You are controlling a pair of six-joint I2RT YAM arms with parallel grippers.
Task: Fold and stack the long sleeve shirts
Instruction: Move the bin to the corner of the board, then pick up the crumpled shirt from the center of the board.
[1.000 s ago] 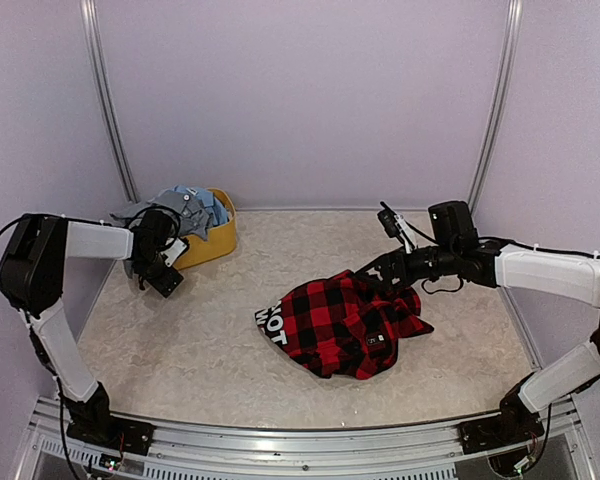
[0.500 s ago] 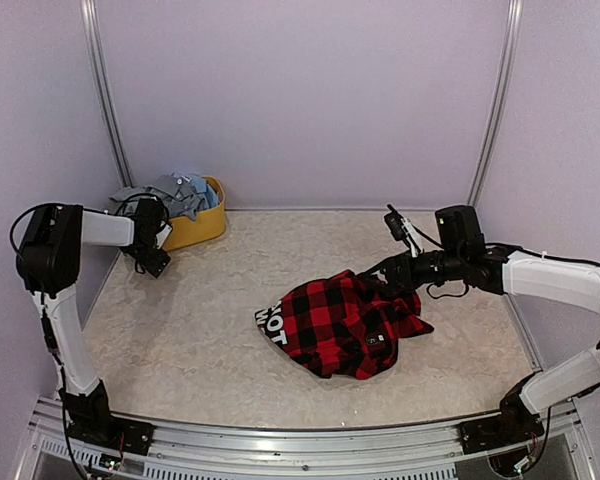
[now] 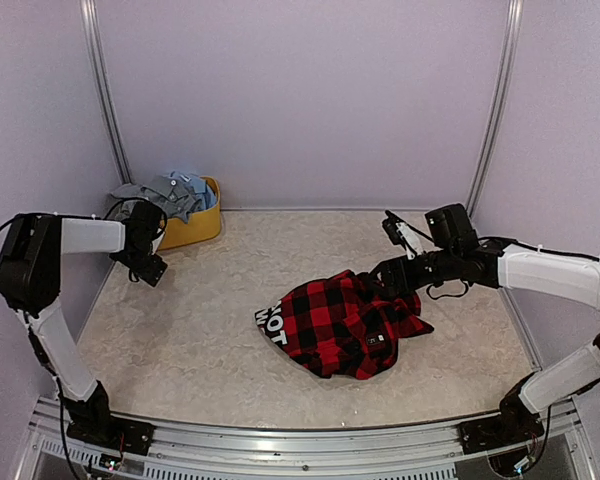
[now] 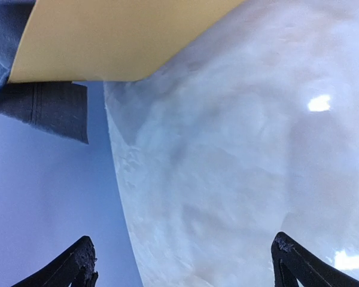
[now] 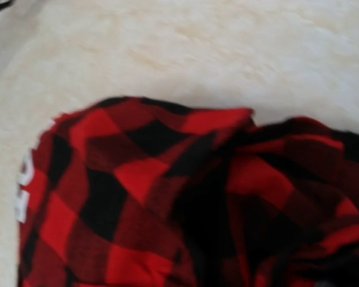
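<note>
A red-and-black check flannel shirt [image 3: 340, 322] lies crumpled on the table right of centre, white lettering showing at its left edge. It fills the lower part of the right wrist view [image 5: 167, 203], where no fingers show. My right gripper [image 3: 392, 278] hovers at the flannel's upper right edge, jaws wide, with no cloth lifted. Grey and pale blue shirts [image 3: 170, 192] are heaped in the yellow tub [image 3: 198, 226] at the back left. My left gripper [image 3: 148, 268] sits just in front of the tub's left end. It is open [image 4: 182, 263], with only bare table between its fingertips [image 4: 81, 263].
A grey sleeve [image 4: 45, 104] hangs over the yellow tub's rim [image 4: 119, 42], above the left gripper. The left wall [image 4: 42, 197] stands close beside that gripper. Lilac walls enclose the beige table [image 3: 210, 330] on three sides, and a metal rail [image 3: 300, 440] runs along its near edge.
The left gripper drew back leftward from the tub's front and its jaws opened wider. The tub shifted slightly toward the back left. The right gripper barely moved and the flannel lies unchanged.
</note>
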